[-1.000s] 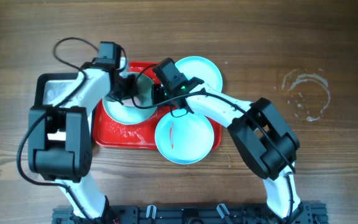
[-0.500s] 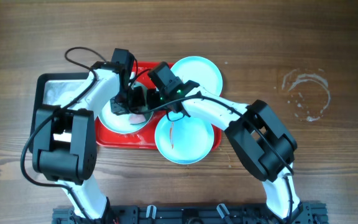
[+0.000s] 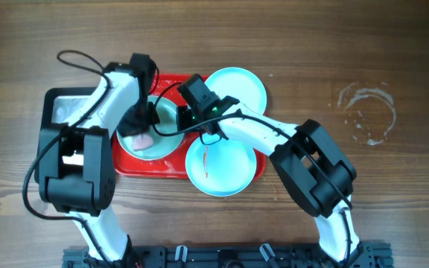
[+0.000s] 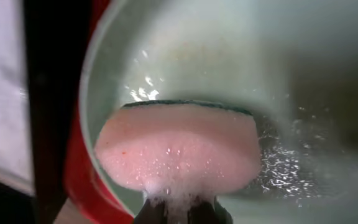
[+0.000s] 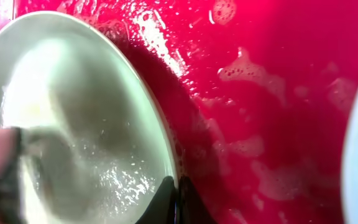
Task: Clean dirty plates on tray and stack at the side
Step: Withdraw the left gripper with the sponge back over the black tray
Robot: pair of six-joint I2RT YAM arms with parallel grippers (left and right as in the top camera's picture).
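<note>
The left gripper (image 3: 141, 125) is seen clamped tight on a pink sponge (image 4: 179, 149), and the sponge is pressed flat against the wet face of the scrubbed plate (image 3: 159, 141). A dark green scouring layer is shown along the sponge's far edge, and suds are gathered where the fingers pinch it. Water beads are scattered over the plate to the right of the sponge.

The right gripper (image 3: 179, 119) is closed on the right rim of that same plate, one finger on each side of the edge. A dark shadow is thrown on the red tray (image 3: 144, 165) just beneath that rim. Patches of foam (image 5: 253, 74) are spread over the tray's wet floor.

The scrubbed plate is placed in the left half of the tray. A second plate (image 3: 226, 167), marked with an orange streak, is laid over the tray's near right corner and overhangs its edge. A third plate (image 3: 244, 85) is set at the far right corner, partly off the tray. A grey pan (image 3: 48, 112) is found just left of the tray on the wooden table (image 3: 348, 45).
</note>
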